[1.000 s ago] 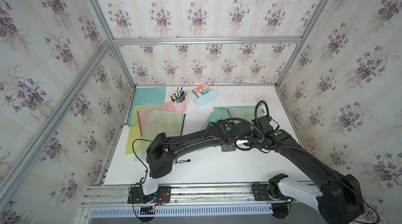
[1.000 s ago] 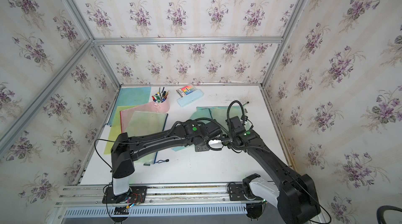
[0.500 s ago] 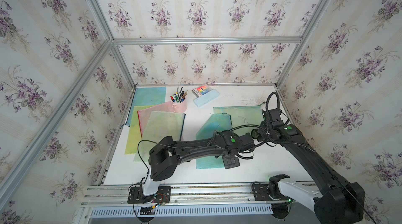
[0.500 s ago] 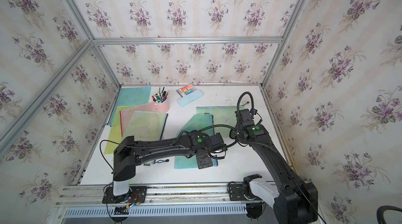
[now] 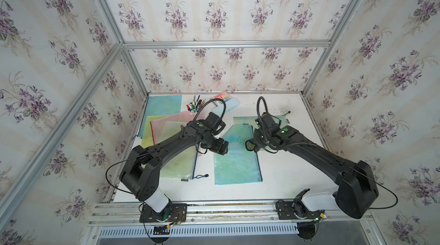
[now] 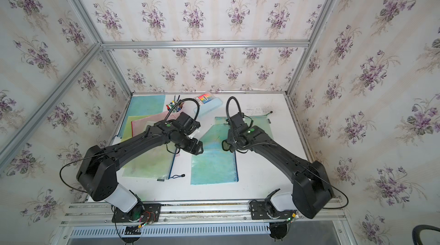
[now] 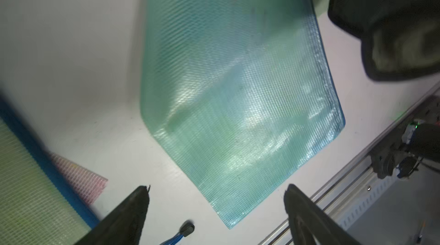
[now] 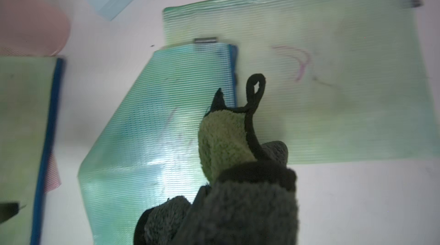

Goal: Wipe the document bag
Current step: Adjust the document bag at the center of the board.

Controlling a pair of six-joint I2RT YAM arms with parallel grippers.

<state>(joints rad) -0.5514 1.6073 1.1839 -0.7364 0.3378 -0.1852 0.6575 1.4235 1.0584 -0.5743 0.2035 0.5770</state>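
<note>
In both top views, the bag (image 5: 235,160) (image 6: 214,163) lies flat on the table (image 5: 285,179), right of the pen cup (image 5: 194,113). The left gripper (image 5: 220,147) hangs spread over its left edge, and the right gripper (image 5: 252,145) clenches a cloth (image 5: 248,145) at its right edge. Left wrist: the bag (image 7: 238,89) shows between splayed fingers (image 7: 133,208). Right wrist: cloth (image 8: 226,141) over the bag (image 8: 154,124).

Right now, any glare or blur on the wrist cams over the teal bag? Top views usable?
Left wrist view: bright glare patches on the teal document bag, mesh sharp mid-frame, edges smeared. Right wrist view: soft blur throughout, one glare patch on the bag, the cloth hiding part of it. Both top views: sharp, evenly lit, usable.
</note>
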